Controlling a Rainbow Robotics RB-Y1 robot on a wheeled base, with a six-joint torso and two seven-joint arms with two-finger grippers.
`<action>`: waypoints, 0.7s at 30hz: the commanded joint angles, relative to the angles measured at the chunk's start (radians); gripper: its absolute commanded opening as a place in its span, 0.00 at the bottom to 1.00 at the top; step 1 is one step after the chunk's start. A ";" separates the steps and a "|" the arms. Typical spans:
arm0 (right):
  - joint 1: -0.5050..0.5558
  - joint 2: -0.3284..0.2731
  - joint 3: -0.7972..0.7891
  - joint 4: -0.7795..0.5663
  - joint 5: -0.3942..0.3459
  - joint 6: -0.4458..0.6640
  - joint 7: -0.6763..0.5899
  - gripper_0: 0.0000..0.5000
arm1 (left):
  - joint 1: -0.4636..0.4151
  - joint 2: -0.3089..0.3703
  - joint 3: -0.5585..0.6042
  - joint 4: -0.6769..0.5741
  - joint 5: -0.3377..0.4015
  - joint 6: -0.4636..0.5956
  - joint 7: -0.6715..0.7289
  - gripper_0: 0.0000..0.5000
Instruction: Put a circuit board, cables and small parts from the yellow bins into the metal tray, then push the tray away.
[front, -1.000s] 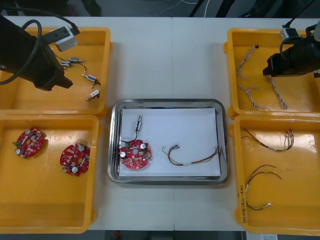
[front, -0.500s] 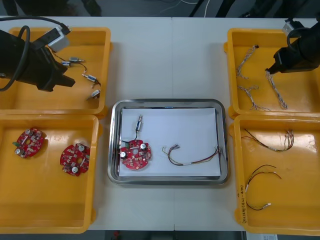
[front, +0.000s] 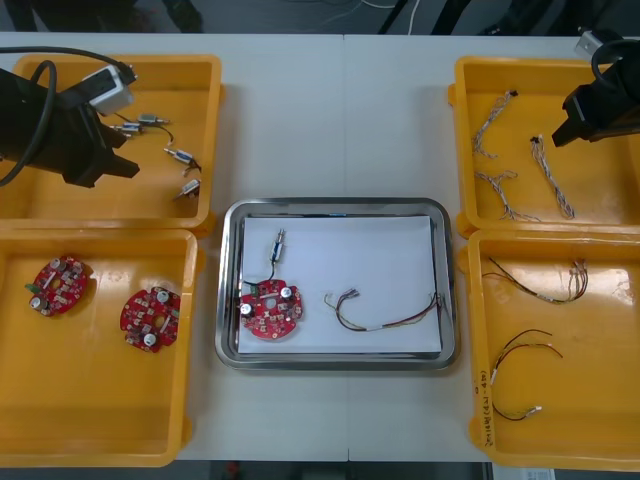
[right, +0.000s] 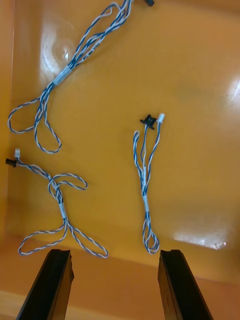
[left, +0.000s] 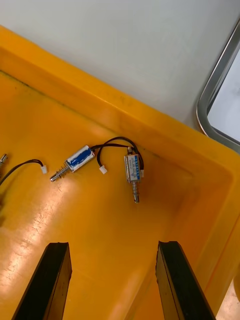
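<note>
Metal tray (front: 335, 207) holds circuit board (front: 270, 310), small metal part (front: 280, 243), cable (front: 372, 327); left end effector (left: 112, 245) and right end effector (right: 114, 252) hover spread over far yellow bins (front: 215, 110); push remains.

Four bins (front: 100, 400), one tray (front: 330, 203), three boards (front: 271, 311), perhaps seven cables (right: 144, 192)

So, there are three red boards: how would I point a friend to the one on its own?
Find the metal tray in the middle of the table, between the yellow bins. On its white inside, at the left corner nearest the robot, lies a round red board. The other two boards sit together in a yellow bin; only this one lies in the tray.
</note>
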 joint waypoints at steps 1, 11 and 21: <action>0.026 -0.021 -0.021 -0.075 -0.009 0.033 -0.020 1.00 | -0.034 0.012 -0.045 0.018 -0.016 -0.015 0.016 1.00; 0.108 -0.021 -0.008 -0.122 -0.058 0.024 -0.013 1.00 | -0.093 -0.053 -0.075 0.139 0.004 -0.017 0.024 1.00; 0.157 -0.021 0.068 -0.124 -0.072 -0.126 -0.022 1.00 | -0.139 -0.073 -0.152 0.171 -0.007 -0.089 0.038 1.00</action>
